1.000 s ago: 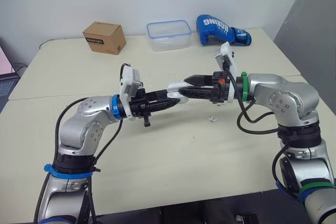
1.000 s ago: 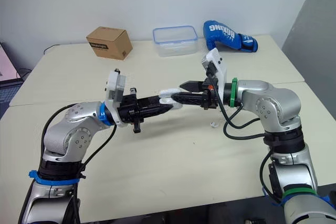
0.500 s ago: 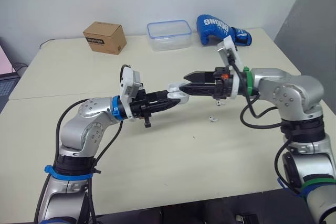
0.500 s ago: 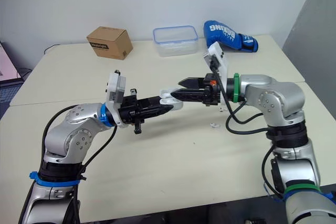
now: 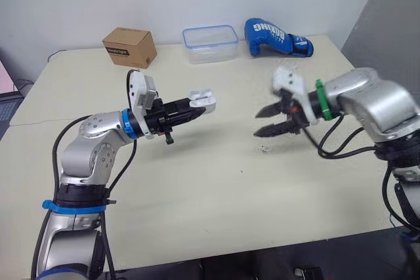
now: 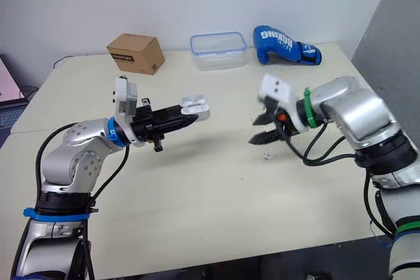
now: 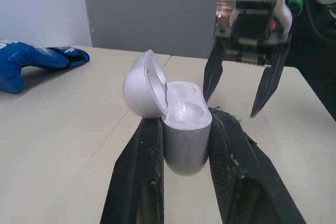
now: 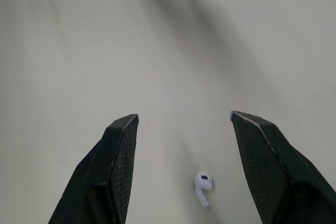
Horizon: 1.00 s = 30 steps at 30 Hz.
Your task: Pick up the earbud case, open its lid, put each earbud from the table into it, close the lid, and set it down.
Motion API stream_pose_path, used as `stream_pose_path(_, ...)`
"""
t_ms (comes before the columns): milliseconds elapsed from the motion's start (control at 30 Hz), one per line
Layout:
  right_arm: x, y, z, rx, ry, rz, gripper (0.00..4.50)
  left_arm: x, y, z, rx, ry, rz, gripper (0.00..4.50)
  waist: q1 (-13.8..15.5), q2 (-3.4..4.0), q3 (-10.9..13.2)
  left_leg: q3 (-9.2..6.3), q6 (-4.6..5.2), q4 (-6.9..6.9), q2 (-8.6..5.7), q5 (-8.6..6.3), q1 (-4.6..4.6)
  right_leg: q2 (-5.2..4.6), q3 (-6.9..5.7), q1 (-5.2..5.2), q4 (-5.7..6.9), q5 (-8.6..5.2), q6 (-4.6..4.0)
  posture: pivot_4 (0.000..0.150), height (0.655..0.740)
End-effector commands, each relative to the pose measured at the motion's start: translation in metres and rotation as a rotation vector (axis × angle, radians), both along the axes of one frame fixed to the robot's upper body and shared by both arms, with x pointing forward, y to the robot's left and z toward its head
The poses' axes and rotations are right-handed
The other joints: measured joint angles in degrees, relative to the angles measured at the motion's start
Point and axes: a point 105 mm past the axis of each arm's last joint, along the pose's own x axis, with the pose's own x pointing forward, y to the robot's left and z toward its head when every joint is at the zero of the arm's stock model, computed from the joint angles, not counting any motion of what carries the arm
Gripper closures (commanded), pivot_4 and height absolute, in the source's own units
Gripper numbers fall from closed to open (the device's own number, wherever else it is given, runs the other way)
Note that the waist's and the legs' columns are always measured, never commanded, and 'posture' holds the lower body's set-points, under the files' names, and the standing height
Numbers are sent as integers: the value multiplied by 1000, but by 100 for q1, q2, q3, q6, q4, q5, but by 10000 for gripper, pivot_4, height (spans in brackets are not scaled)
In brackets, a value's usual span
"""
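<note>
The white earbud case [image 7: 181,124] is upright with its lid tipped open, and my left gripper [image 5: 197,105] is shut on its body, holding it above the table left of centre. One white earbud [image 5: 264,149] lies on the table further right. My right gripper [image 5: 257,124] hangs open just above and beside that earbud, fingers angled down. In the right wrist view the earbud [image 8: 202,186] lies on the table between the spread fingers [image 8: 121,166], untouched. The left wrist view also shows the right gripper [image 7: 239,85] beyond the case.
Along the far edge of the table stand a cardboard box [image 5: 129,46], a clear plastic container [image 5: 210,43] and a blue boxing glove [image 5: 277,36]. A seam [image 5: 39,119] runs across the tabletop.
The two grippers, which met at the case over the table's middle, have drawn apart. The left carried the case leftward; the right pulled back right and dipped toward the earbud.
</note>
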Motion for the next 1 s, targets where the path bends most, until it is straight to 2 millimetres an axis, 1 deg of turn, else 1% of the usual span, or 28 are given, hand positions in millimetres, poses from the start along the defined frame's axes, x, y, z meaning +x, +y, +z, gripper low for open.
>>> stream_pose_path(33,4,-2,-7,-152,-57,33,16059,0,3,15,-1,-66,8,37374,0,0,0,0,0,0,-1,0,0,-1,0,-1,-1,0,0,1500,7400)
stream_pose_path(100,7,-2,-15,-207,-62,32,16059,0,2,16,0,-68,6,37374,0,0,0,0,-1,-1,0,0,-1,-1,0,-1,-1,0,0,1500,7400)
stream_pose_path(167,12,-2,-28,-276,-63,28,16059,0,0,16,1,-68,1,37374,0,0,0,-1,-1,0,0,0,0,-1,0,-2,0,0,0,1500,7400)
stream_pose_path(233,16,-1,-35,-307,-58,21,16059,0,-1,16,2,-68,-4,37374,-1,0,0,-1,-2,1,0,1,0,-1,0,-3,3,0,0,1500,7400)
stream_pose_path(433,27,2,-43,-381,-90,38,16059,-1,-5,15,0,-67,-9,37374,2,0,0,-1,-3,0,-1,1,-1,-1,0,-4,0,0,0,1500,7400)
stream_pose_path(600,34,-2,-48,-430,-99,38,16059,-2,-6,14,-1,-66,-10,37374,2,0,0,-2,-3,0,-1,1,-1,-1,0,-5,2,0,0,1500,7400)
stream_pose_path(1000,27,-1,-55,-438,-48,52,16059,-3,-7,11,-8,-62,-5,37374,-1,0,0,-2,-3,0,-1,1,-1,-1,0,-6,2,0,0,1500,7400)
